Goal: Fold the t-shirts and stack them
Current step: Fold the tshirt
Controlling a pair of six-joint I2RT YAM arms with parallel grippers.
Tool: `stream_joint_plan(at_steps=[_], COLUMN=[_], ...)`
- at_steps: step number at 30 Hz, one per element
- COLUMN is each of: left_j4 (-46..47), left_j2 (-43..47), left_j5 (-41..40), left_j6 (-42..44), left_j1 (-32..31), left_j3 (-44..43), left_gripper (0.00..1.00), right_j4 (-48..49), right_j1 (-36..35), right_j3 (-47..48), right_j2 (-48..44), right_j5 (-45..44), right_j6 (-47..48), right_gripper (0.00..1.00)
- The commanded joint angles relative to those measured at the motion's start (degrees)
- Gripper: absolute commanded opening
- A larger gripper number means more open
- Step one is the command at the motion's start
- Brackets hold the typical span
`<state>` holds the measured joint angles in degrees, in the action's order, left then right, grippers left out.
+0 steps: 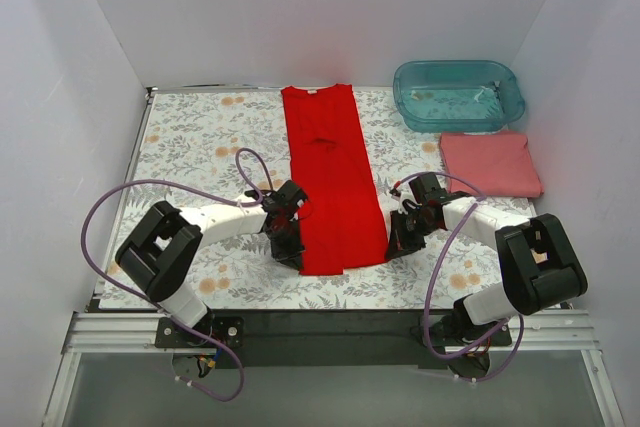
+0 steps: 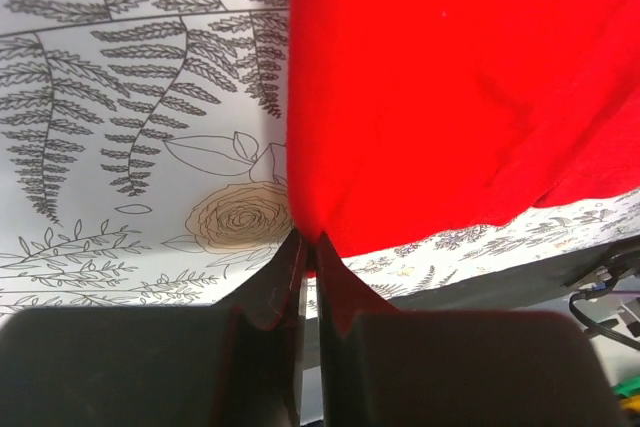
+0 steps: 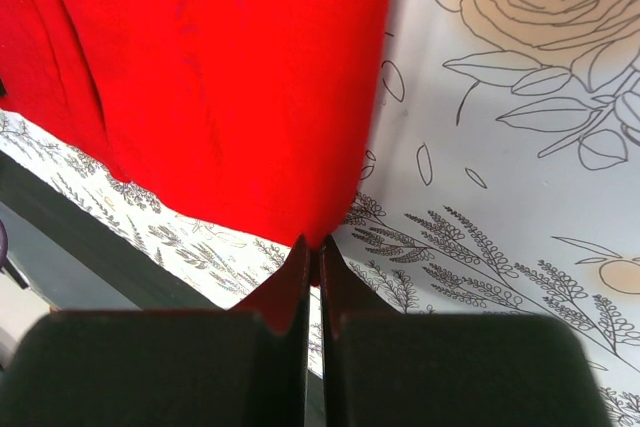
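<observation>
Left hand (image 2: 308, 240) pinching red shirt (image 1: 330, 182), floral-print table mat (image 1: 200, 137), white enclosure walls (image 1: 330, 7)

Red shirt (image 2: 450, 77) cropped in 2 wrist views; tub (image 1: 470, 123) contents unclear.

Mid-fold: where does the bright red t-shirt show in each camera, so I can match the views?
Top external: the bright red cloth t-shirt lies as a long strip at centre, collar far.
Left wrist: it fills the upper right, a corner pinched in the left gripper.
Right wrist: it fills the upper left, a corner pinched in the right gripper.
Shared landmark: the fern-and-rose printed table cover.
</observation>
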<state>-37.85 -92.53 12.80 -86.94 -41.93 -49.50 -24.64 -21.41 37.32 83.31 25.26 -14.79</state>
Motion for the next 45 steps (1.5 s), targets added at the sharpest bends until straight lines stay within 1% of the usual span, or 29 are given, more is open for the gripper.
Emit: stream_joint_plan(at_steps=[1, 4, 5, 7, 8, 9, 13, 15, 16, 18, 20, 21, 22, 23, 24, 25, 26, 28, 29, 32, 34, 36, 41, 42, 45], left_j4=[-1.0, -4.1, -5.8, -7.7, -9.1, -9.6, -10.6, -9.3, -8.7, -8.0, -6.8, -6.2, -5.4, -3.7, -3.1, -2.7, -2.4, -2.1, -1.6, -1.2, -0.7, 0.5, 3.8, 4.3, 5.1], left_j2=[-0.3, 2.3, 3.6, 8.1, 9.8, 13.1, 20.4, 23.3, 23.5, 21.2, 18.6, 16.0, 14.8, 13.5, 11.2, 9.9, 7.4, 4.9, 3.8, -1.3, -2.6, -4.2, -6.1, -6.3, -6.8], left_j5=[-0.7, -0.9, -1.0, -0.9, -0.2, 0.6, 4.3, 5.3, 5.1, 4.9, 3.0, 2.7, 3.3, 3.1, 2.5, 0.5, -0.5, -2.1, -3.2, -6.2, -8.7, -11.2, -12.3, -14.2, -14.2], left_j6=[-0.2, -0.7, -1.0, -2.4, -3.2, -4.2, -9.6, -9.8, -9.7, -6.3, -2.4, -1.1, 0.1, 1.4, 3.0, 4.0, 4.8, 6.9, 7.6, 9.8, 10.6, 10.9, 11.4, 11.6, 11.9], left_j1=[-1.1, -2.0, -2.4, -3.4, -3.9, -4.4, -7.4, -7.3, -6.7, -4.7, -0.4, 3.2, 5.2, 6.9, 9.5, 10.4, 11.0, 12.2, 12.6, 14.1, 14.9, 15.8, 17.8, 18.0, 18.5], left_j3=[-0.3, 0.4, 1.1, 3.5, 4.4, 5.5, 10.4, 11.4, 11.0, 7.4, 4.3, 1.5, 0.2, -1.1, -4.4, -6.1, -8.2, -13.1, -14.5, -19.2, -21.5, -22.5, -23.9, -24.1, -24.5], left_gripper=[0.0, 0.0, 0.0, 0.0, 0.0, 0.0, 0.0, 0.0, 0.0, 0.0, 0.0, 0.0, 0.0, 0.0, 0.0, 0.0, 0.0, 0.0, 0.0, 0.0, 0.0, 0.0, 0.0, 0.0, 0.0], right_j4=[-0.9, -5.4, -8.3, -11.5, -13.0, -15.6, -19.2, -19.1, -19.2, -19.2, -19.0, -19.0, -18.8, -18.9, -18.7, -18.5, -18.2, -18.2, -18.1, -17.0, -15.5, -14.0, -11.1, -10.8, -9.3], right_j1=[-0.9, -3.1, -4.1, -7.0, -8.1, -10.6, -14.4, -14.4, -14.5, -14.0, -13.1, -12.2, -11.8, -11.4, -10.3, -9.8, -8.9, -7.8, -7.4, -5.5, -4.9, -4.1, -2.5, -2.3, -1.8], right_j3=[-1.3, -0.4, 0.2, 0.5, 0.3, 0.2, -0.8, 0.2, 1.3, 6.3, 10.6, 12.6, 17.1, 19.3, 21.6, 25.5, 27.6, 30.9, 33.9, 38.0, 39.4, 40.7, 41.7, 41.9, 42.5], right_j2=[-0.2, -2.1, -3.6, -5.5, -7.9, -9.2, -14.5, -16.0, -15.9, -13.5, -9.4, -7.7, -6.1, -2.9, -1.5, -0.1, 2.6, 5.3, 7.6, 10.9, 12.2, 13.9, 16.8, 17.1, 18.1], right_j5=[-3.5, -5.2, -6.1, -7.2, -7.7, -8.1, -7.1, -7.5, -9.7, -11.5, -12.7, -13.2, -14.7, -15.1, -15.4, -16.6, -17.1, -17.3, -17.2, -18.0, -17.9, -18.1, -18.3, -18.1, -18.0], right_j6=[1.5, 1.4, 1.3, 0.9, -0.1, -0.9, -3.8, -4.1, -3.9, -2.5, -1.1, -0.3, 1.1, 2.1, 2.9, 4.1, 4.6, 5.6, 6.3, 7.0, 7.1, 6.8, 6.4, 6.3, 6.3], right_gripper=[0.01, 0.01, 0.01, 0.01, 0.01, 0.01, 0.01, 0.01, 0.01, 0.01, 0.01, 0.01, 0.01, 0.01, 0.01, 0.01, 0.01, 0.01, 0.01, 0.01, 0.01, 0.01, 0.01, 0.01, 0.01])
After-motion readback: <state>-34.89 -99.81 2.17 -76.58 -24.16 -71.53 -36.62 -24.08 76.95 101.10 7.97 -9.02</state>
